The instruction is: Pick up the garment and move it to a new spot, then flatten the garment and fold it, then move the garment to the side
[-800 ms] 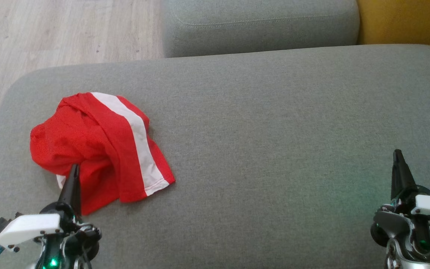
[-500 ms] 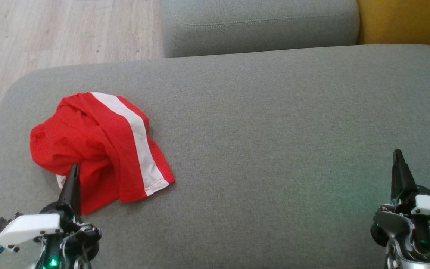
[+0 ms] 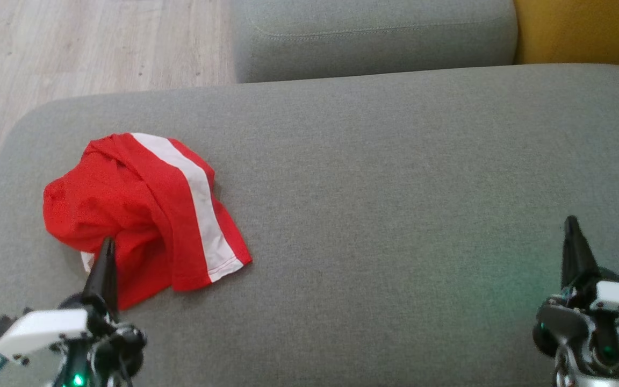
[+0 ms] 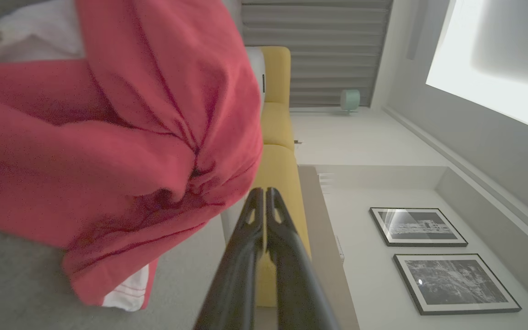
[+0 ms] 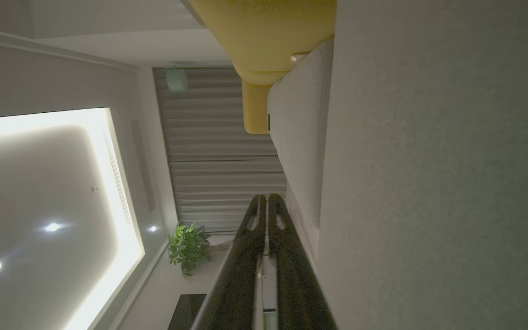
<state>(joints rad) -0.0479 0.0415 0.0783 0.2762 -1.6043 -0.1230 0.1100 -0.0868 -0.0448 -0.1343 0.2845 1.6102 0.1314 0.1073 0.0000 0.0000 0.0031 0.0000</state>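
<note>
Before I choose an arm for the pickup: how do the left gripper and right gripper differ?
The left gripper points at the near edge of the red garment; the right gripper stands far from it, over bare grey cushion. Left wrist view: red cloth close beside the left gripper's fingers; right wrist view: cushion beside the right gripper's fingers. Both are shut and hold nothing.
</note>
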